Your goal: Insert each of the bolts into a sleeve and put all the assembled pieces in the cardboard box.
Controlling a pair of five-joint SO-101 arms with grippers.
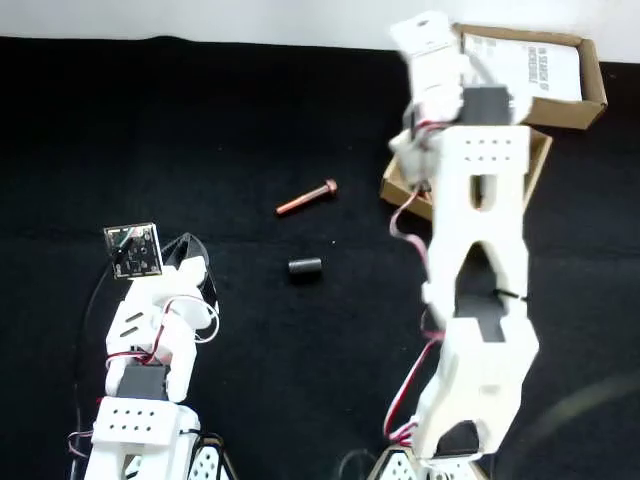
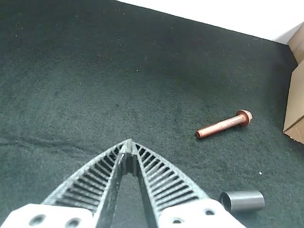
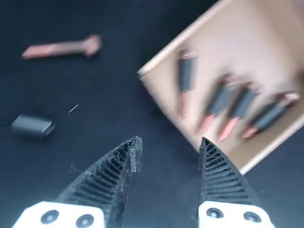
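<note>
A copper bolt [image 1: 307, 199] [image 2: 223, 126] [image 3: 61, 47] lies loose on the black mat. A short dark sleeve [image 1: 305, 268] [image 2: 243, 200] [image 3: 32, 126] lies apart from it, nearer the arms. The cardboard box [image 1: 535, 150] [image 3: 247, 42] sits at the back right and holds several assembled bolt-and-sleeve pieces [image 3: 221, 97]. My right gripper [image 3: 171, 145] is open and empty, hovering over the mat at the box's near corner. My left gripper [image 2: 128, 142] [image 1: 187, 250] is shut on nothing at the front left, short of the sleeve.
The right arm [image 1: 480, 200] stretches across the right side up to the box and covers part of it. A printed sheet [image 1: 525, 65] lies in a second box behind the first. A box edge [image 2: 297, 109] shows in the left wrist view.
</note>
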